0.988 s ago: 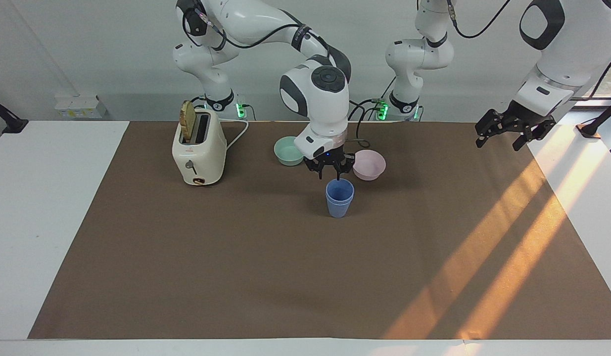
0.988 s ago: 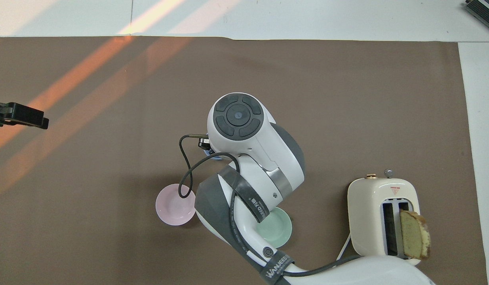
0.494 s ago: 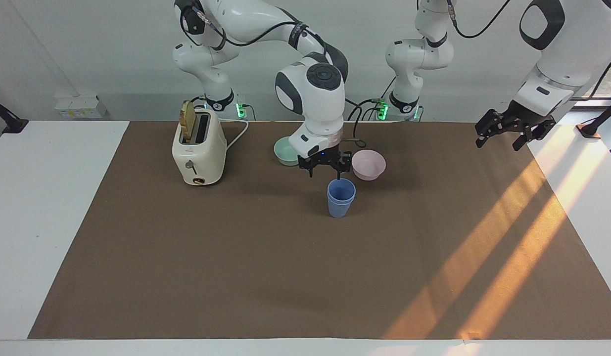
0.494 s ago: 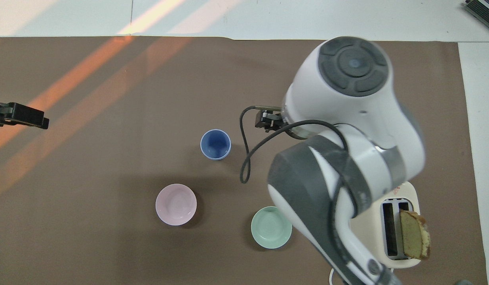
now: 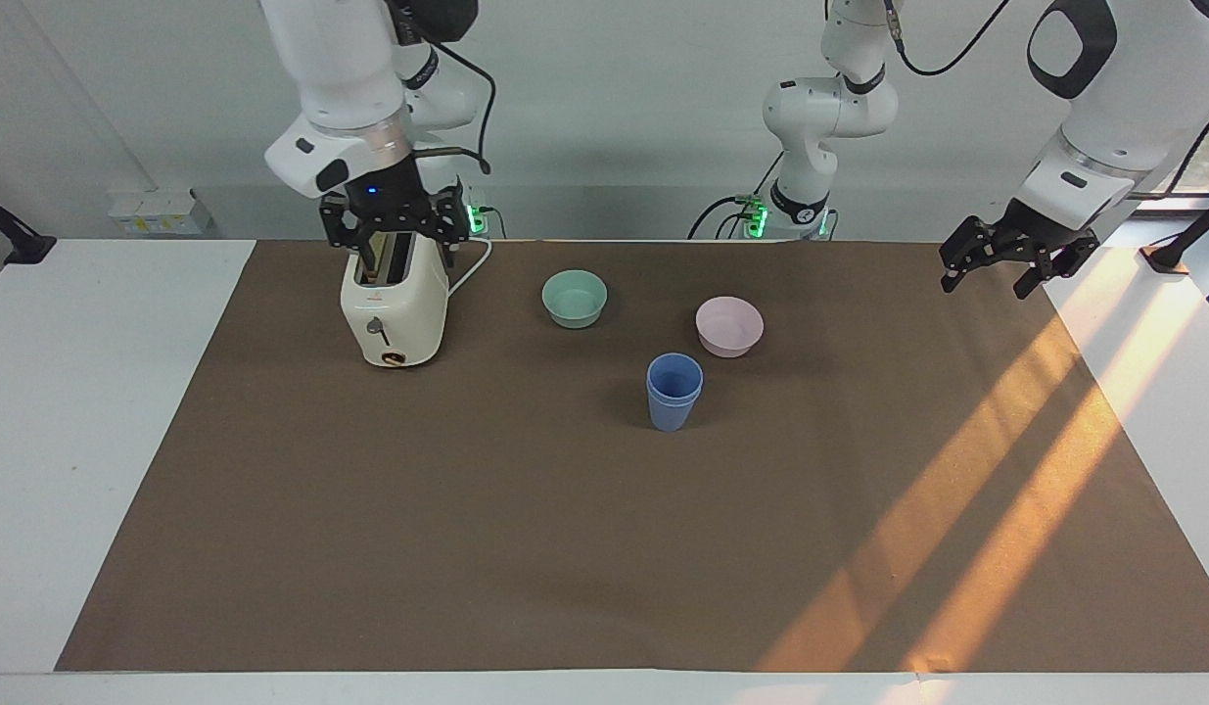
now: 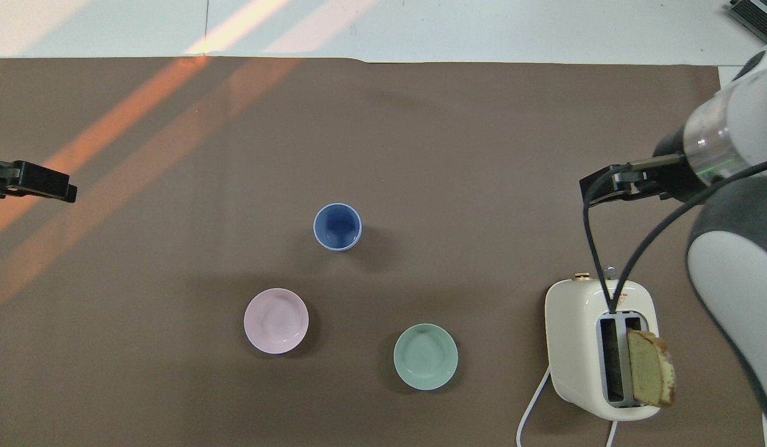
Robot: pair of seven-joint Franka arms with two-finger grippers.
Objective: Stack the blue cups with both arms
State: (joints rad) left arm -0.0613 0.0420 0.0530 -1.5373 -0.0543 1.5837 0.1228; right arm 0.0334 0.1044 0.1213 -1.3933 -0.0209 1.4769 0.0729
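Since the blue cups (image 5: 674,391) sit nested and both grippers' jaws stand apart, empty, right gripper (image 5: 393,227) high above the mat beyond the toaster (image 5: 394,304), left gripper (image 5: 1015,257) waiting at the table's edge, the main risk is a snag on the toast (image 6: 650,366).

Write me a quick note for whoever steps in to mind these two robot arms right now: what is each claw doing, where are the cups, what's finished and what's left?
Right gripper: open, holding nothing, raised high over the mat beyond the cream two-slot toaster.
Left gripper: open, holding nothing, waiting in the air over the edge of the brown mat at the left arm's end of the table.
The two matte periwinkle-blue plastic cups: nested one inside the other, upright on the mat, farther from the robots than the pale pink bowl and mint-green bowl.
Done: the stacking looks complete.
Left: seemingly nothing.
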